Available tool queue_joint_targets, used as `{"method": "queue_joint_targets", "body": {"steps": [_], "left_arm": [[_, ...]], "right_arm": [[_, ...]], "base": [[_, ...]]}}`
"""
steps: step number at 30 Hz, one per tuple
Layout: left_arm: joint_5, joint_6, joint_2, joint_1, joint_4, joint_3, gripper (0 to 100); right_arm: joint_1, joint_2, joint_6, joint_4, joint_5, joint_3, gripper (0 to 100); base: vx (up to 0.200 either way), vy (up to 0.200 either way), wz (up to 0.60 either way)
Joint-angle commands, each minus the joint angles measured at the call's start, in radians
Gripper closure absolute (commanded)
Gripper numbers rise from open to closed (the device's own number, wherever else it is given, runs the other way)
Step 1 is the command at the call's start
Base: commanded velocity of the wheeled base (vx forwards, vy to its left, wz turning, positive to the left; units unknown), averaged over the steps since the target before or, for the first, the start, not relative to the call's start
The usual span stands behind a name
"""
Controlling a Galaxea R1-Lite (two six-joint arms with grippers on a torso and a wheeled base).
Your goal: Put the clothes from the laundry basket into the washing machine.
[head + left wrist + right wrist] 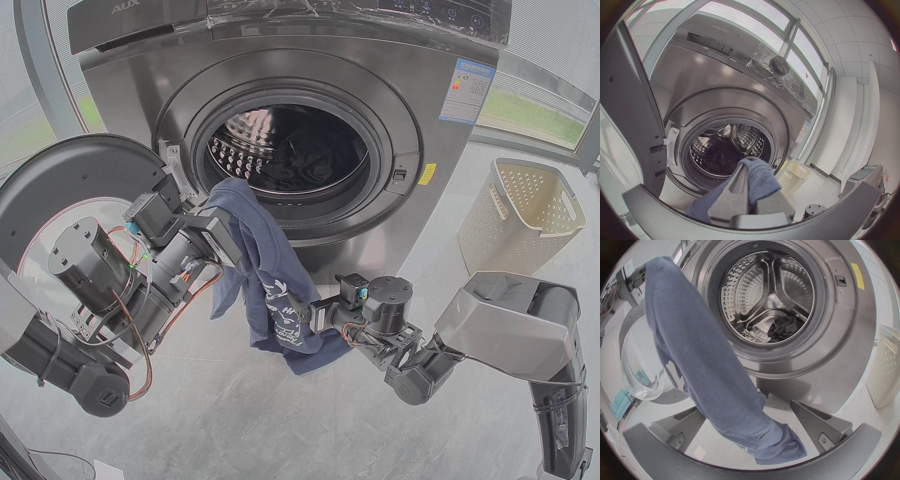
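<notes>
Navy-blue printed cotton T-shirt point(269, 275) is hanging just before the grey steel front-loading washing machine point(375, 81), its top pinched by the left gripper point(753, 187); the right gripper point(747, 410) is gaping wide around its lower end.

Grey marbled tiles cover the floor point(250, 425); tall windows point(762, 22); white panelled wall point(850, 125).

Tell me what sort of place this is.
Probably a laundry corner in a glass-walled room: washing machine with door open, cream laundry basket beside it, blue shirt hanging in front.
</notes>
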Motion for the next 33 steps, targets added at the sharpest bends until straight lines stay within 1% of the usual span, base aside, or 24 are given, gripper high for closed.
{"method": "queue_joint_targets", "body": {"steps": [1, 7, 17, 23, 26, 33], "left_arm": [[0.0, -0.001, 0.005, 0.0, -0.001, 0.001, 100], [0.002, -0.001, 0.009, 0.0, -0.001, 0.001, 100], [0.002, -0.001, 0.009, 0.0, -0.001, 0.0, 100], [0.002, -0.001, 0.005, 0.0, -0.001, 0.0, 100], [0.002, -0.001, -0.001, 0.0, -0.001, 0.0, 100], [0.003, -0.001, 0.002, 0.0, -0.001, -0.006, 100]], "right_arm": [[-0.023, -0.041, 0.0, -0.002, 0.001, 0.019, 0], [-0.043, -0.116, 0.0, -0.005, 0.002, 0.093, 0], [-0.068, -0.191, -0.003, -0.003, 0.011, 0.131, 0], [-0.057, -0.175, -0.003, -0.003, 0.011, 0.12, 0], [-0.038, -0.087, -0.003, -0.002, 0.01, 0.065, 0], [0.015, -0.015, -0.002, -0.002, 0.001, 0.019, 0]], "base": [[0.0, 0.0, 0.0], [0.0, 0.0, 0.0], [0.0, 0.0, 0.0], [0.0, 0.0, 0.0], [0.0, 0.0, 0.0], [0.0, 0.0, 0.0]]}}
